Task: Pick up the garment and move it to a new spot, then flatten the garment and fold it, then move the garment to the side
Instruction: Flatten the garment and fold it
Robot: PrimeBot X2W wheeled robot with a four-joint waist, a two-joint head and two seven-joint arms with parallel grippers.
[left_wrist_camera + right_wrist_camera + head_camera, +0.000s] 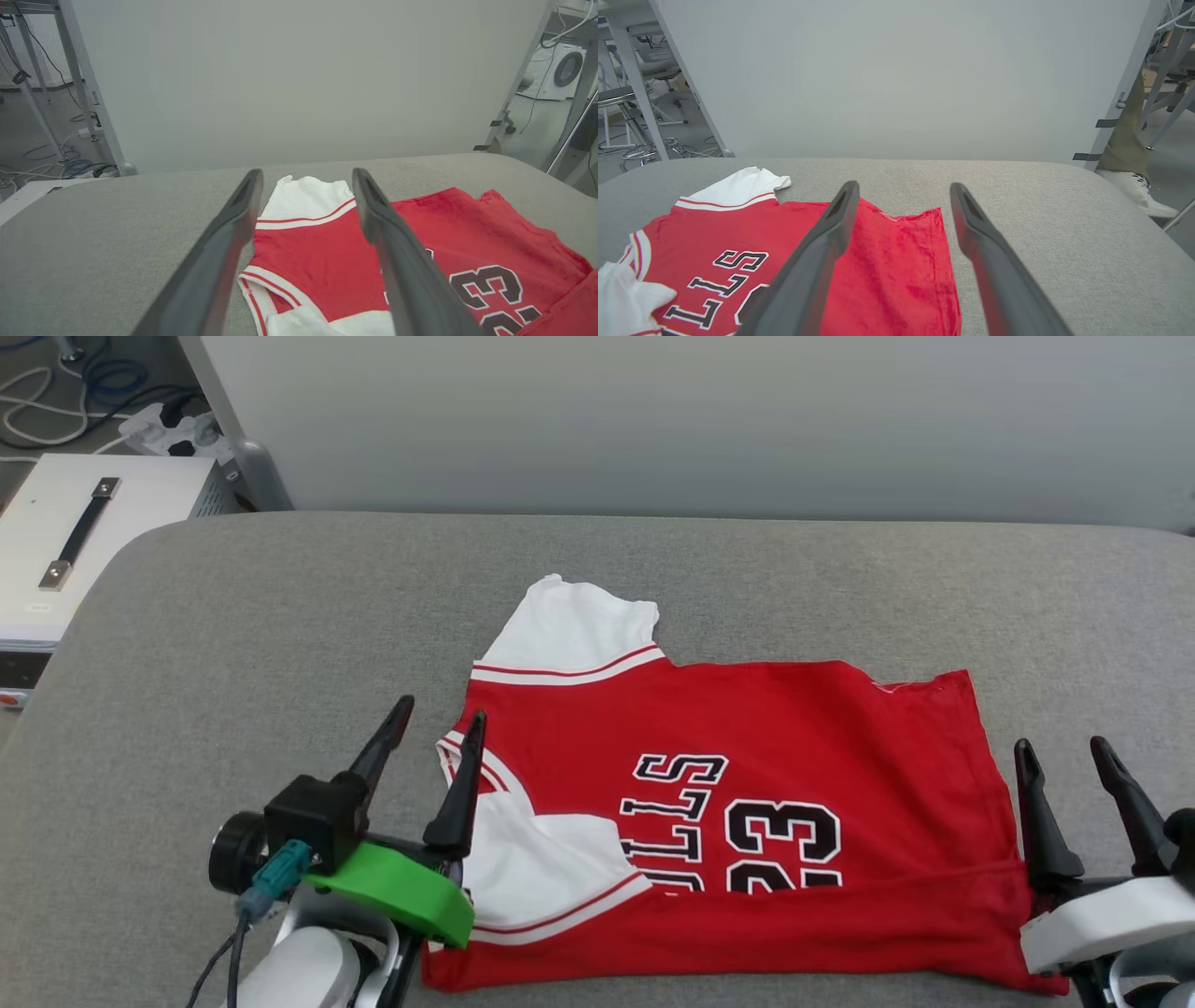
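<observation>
Jersey (747, 784) first: the red Bulls T-shirt lies flat on the grey padded tabletop (280, 616), stretched between my two hands, collar toward my left and hem toward my right, so the black lettering runs sideways. Its near edge is folded up over the bottom of the print. One white sleeve points away from me; the other is tucked in over the body.

My left gripper (442, 709) stands at the collar end with its fingers spread wide and nothing between them; the inner finger is over the striped neck trim, the outer one over bare grey. My right gripper (1062, 745) is likewise spread and empty, just beside the hem. No fingertip touches cloth.

From my head I see the whole shirt and a white box with a black strap handle (84, 532) off the table's left end, beside cables on the floor (56, 392). My left wrist frames the far sleeve between its fingers. My right wrist shows one finger over red fabric and the other over bare tabletop, plus a person's leg and pale shoe (1134, 186) past the table's far right corner.

Bare tabletop runs behind the shirt up to the white panel (700, 420), with wide room to my left and a narrower strip to my right
</observation>
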